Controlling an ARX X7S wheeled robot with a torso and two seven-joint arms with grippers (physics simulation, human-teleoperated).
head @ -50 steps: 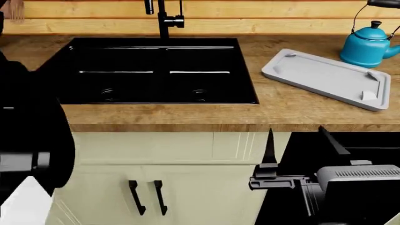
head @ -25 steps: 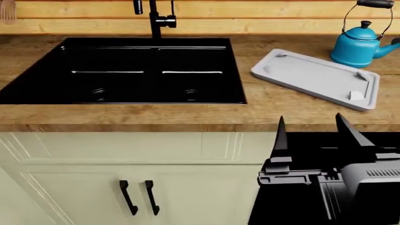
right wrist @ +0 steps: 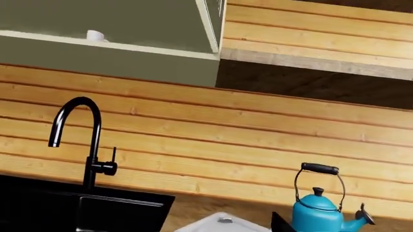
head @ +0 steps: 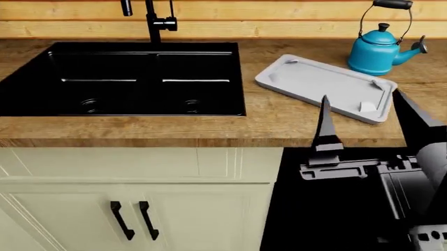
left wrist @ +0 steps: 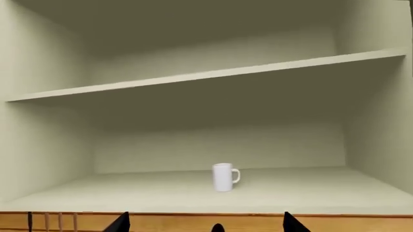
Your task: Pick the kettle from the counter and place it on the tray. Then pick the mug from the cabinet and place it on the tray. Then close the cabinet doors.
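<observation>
Wood-plank wall behind counter (head: 279, 123); black sink (head: 133, 78) set in counter as landmark. Tray (head: 325, 86) lies bare just right of sink, angled, ready to receive. Kettle (head: 380, 49) stands upright beyond tray's far corner, close beside it, not on it, handle up for easy grab. Mug (left wrist: 224, 177) sits upright in open cabinet (left wrist: 51, 145) above sink, untouched. Right gripper (head: 363, 123) hovers at counter's front edge near tray, fingers spread wide, holding nothing. Left gripper (left wrist: 206, 223) faces mug, well short, tips apart, empty.

kitchen | black sink (head: 125, 78) | faucet (right wrist: 81, 140) | wood counter (head: 175, 128) | cabinets (head: 140, 198)
</observation>
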